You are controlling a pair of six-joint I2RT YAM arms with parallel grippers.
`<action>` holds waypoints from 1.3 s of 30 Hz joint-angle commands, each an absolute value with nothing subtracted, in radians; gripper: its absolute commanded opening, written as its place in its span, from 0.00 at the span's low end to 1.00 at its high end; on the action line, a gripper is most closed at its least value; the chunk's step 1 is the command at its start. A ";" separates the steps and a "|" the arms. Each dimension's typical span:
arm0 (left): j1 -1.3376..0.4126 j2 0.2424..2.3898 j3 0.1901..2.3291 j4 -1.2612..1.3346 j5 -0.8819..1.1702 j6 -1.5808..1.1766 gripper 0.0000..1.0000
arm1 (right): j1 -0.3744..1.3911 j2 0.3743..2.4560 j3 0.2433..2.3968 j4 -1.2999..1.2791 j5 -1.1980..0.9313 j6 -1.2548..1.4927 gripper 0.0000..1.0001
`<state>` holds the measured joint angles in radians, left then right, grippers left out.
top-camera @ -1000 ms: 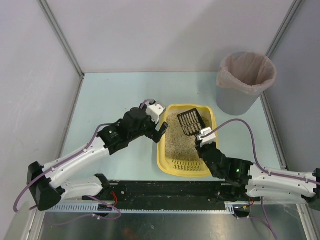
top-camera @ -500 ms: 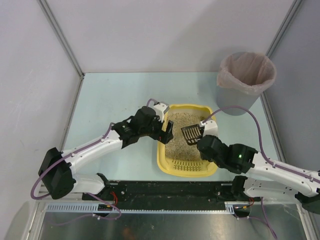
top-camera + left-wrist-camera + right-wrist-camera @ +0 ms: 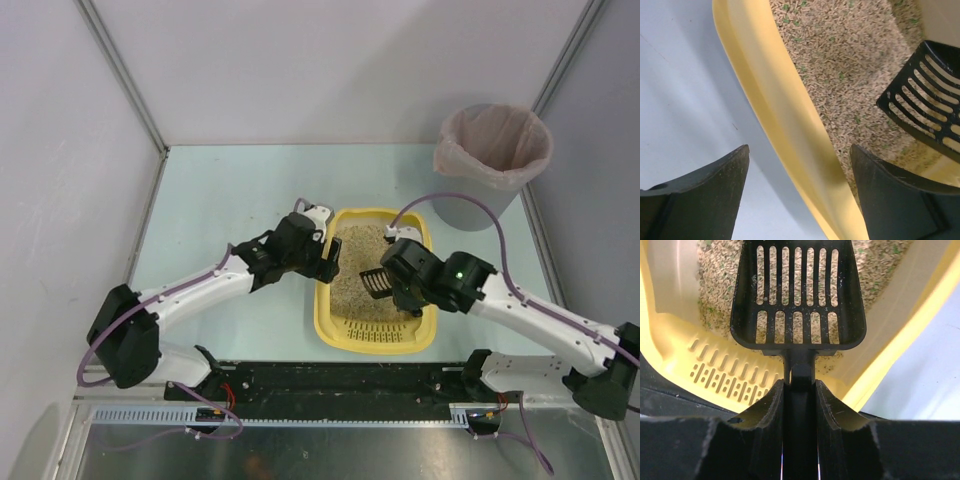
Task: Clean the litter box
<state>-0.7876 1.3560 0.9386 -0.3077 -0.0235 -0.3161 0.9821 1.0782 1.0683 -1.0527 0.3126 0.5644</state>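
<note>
The yellow litter box (image 3: 325,305) lies on the table with beige litter (image 3: 350,275) in it and its slotted rim (image 3: 720,375) at the near end. My left gripper (image 3: 331,262) is open, and its fingers straddle the box's left rim (image 3: 770,85), one outside and one over the litter (image 3: 840,55). My right gripper (image 3: 398,290) is shut on the handle of the black slotted scoop (image 3: 374,282). In the right wrist view the gripper (image 3: 800,382) holds the scoop head (image 3: 797,295) over the litter near the slotted end. The scoop (image 3: 925,110) looks empty.
A grey round bin (image 3: 492,165) with a pinkish liner stands at the back right, beyond the box. Grey walls enclose the table at the back and sides. The black rail with the arm bases (image 3: 330,378) runs along the near edge.
My right gripper has turned over the box, bringing the scoop slightly toward the near end. My left gripper has moved down onto the box's left rim.
</note>
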 commanded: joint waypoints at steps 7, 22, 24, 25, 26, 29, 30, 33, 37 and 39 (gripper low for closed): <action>-0.788 1.359 0.931 -0.284 -0.086 -0.288 0.86 | 0.974 1.262 1.213 -1.069 0.141 0.405 0.00; -0.785 1.287 0.885 -0.284 -0.025 -0.284 0.69 | 0.870 1.469 1.242 -0.878 -0.049 0.307 0.00; -0.785 1.298 0.884 -0.284 -0.014 -0.288 0.64 | 0.868 1.488 1.247 -0.868 -0.051 0.308 0.00; -0.787 1.302 0.887 -0.281 -0.009 -0.288 0.63 | 0.864 1.499 1.247 -0.856 -0.054 0.311 0.00; -0.787 1.311 0.887 -0.282 -0.009 -0.287 0.62 | 0.862 1.517 1.249 -0.850 -0.055 0.314 0.00; -0.787 1.324 0.888 -0.282 0.021 -0.287 0.56 | 0.859 1.546 1.250 -0.831 -0.057 0.330 0.00; -0.787 1.325 0.890 -0.282 0.025 -0.288 0.55 | 0.856 1.551 1.250 -0.828 -0.055 0.340 0.00; -0.785 1.335 0.887 -0.282 0.041 -0.293 0.52 | 0.851 1.566 1.249 -0.805 -0.032 0.362 0.00; -0.787 1.341 0.887 -0.279 0.046 -0.295 0.49 | 0.851 1.583 1.249 -0.766 -0.015 0.391 0.00; -0.787 1.344 0.885 -0.279 0.048 -0.298 0.46 | 0.851 1.597 1.249 -0.741 -0.002 0.399 0.00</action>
<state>-0.7910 1.3304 0.8974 -0.2634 0.0494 -0.2981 0.8551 1.5547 1.2144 -0.9016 -0.0315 0.3634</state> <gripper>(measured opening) 0.480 0.300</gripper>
